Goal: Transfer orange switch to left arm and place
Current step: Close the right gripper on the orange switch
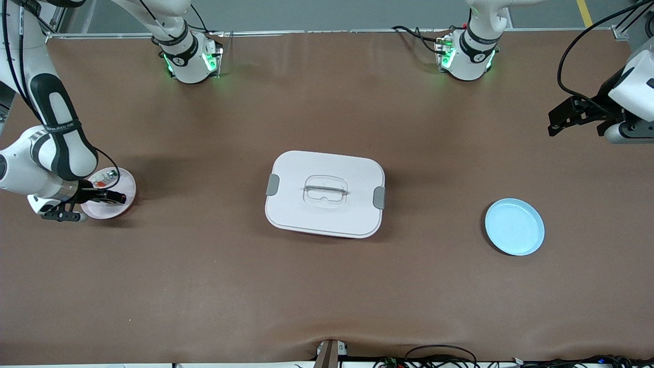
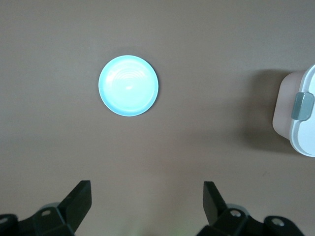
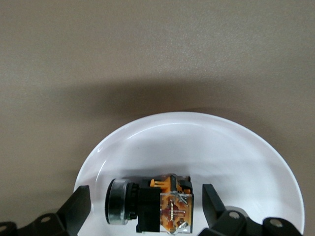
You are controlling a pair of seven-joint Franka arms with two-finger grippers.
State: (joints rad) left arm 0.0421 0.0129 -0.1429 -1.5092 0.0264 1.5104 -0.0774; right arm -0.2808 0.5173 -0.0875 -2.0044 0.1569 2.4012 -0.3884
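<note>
The right gripper [image 3: 142, 204], fingers apart around the orange switch [image 3: 150, 205] on the pink plate [image 1: 125, 197], may close off-centre — the switch could roll. The left gripper [image 2: 147, 201] waits open, well away from the box [image 1: 325, 193].

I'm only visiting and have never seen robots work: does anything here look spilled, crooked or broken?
Nothing stands out. The orange switch lies on its side in the white plate, between the open right gripper's fingers. The box sits closed and level mid-table, the blue plate is bare, and the open left gripper waits.
</note>
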